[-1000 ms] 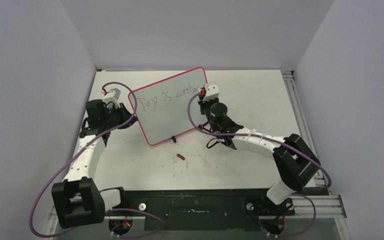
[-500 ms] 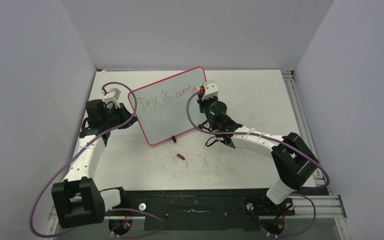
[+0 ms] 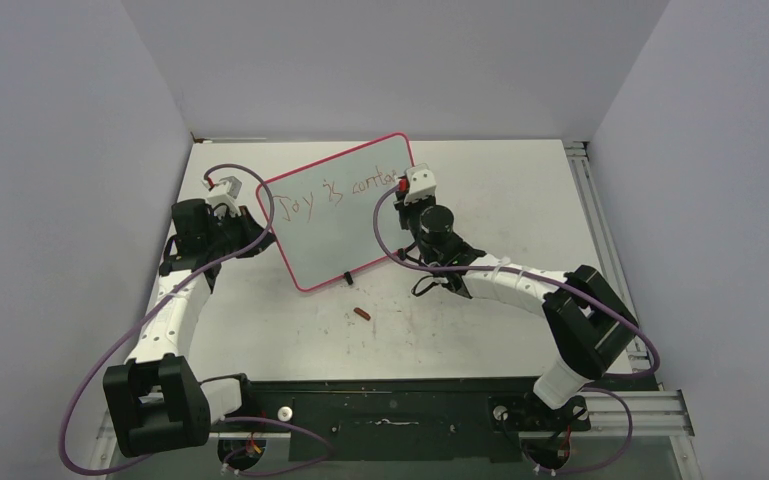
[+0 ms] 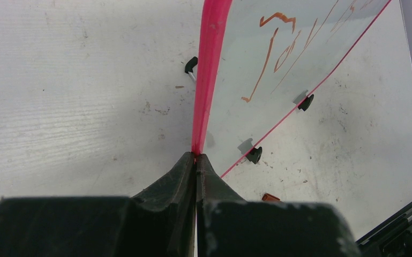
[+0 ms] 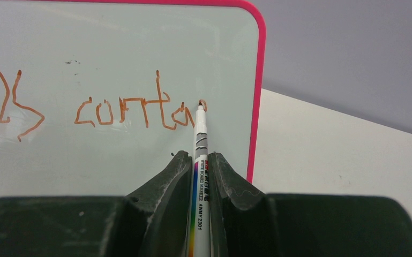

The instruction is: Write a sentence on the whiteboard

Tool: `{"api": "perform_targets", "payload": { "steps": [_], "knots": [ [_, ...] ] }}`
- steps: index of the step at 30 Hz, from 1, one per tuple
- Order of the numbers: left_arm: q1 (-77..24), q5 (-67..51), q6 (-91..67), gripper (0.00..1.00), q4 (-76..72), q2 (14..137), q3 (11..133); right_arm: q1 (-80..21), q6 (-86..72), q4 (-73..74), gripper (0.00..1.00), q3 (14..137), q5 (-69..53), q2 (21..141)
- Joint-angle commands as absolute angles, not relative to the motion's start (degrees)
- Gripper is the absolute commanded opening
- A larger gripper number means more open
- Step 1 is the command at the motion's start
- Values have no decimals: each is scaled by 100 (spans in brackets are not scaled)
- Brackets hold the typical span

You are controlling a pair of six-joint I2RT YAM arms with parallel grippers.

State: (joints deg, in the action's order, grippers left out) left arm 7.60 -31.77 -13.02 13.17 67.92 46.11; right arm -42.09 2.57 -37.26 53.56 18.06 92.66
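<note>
We look down on a white table (image 3: pixel 520 190) boxed in on three sides by plain walls: a back wall (image 3: pixel 390 60), a left wall (image 3: pixel 50 200) and a right wall (image 3: pixel 720 200), all a pale grey-lilac. We find the tabletop scuffed, with faint smudges and small dark specks. A slotted metal rail (image 3: pixel 592 215) runs along its right edge, and a black strip (image 3: pixel 380 392) lies across its near edge. The light is soft and even, and we make out only faint shadows on the tabletop.
</note>
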Motion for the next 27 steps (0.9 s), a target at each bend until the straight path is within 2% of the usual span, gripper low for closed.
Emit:
{"api": "perform_targets", "payload": {
  "steps": [1, 27],
  "knots": [
    [747, -3305, -1248, 0, 1115, 6653, 4790, -4263, 273, -3803, 5, 5202, 1826, 9110],
    [743, -3313, -1248, 0, 1112, 6657, 4789, -4247, 457, -3986, 5, 5596, 2024, 9271]
  ]
}}
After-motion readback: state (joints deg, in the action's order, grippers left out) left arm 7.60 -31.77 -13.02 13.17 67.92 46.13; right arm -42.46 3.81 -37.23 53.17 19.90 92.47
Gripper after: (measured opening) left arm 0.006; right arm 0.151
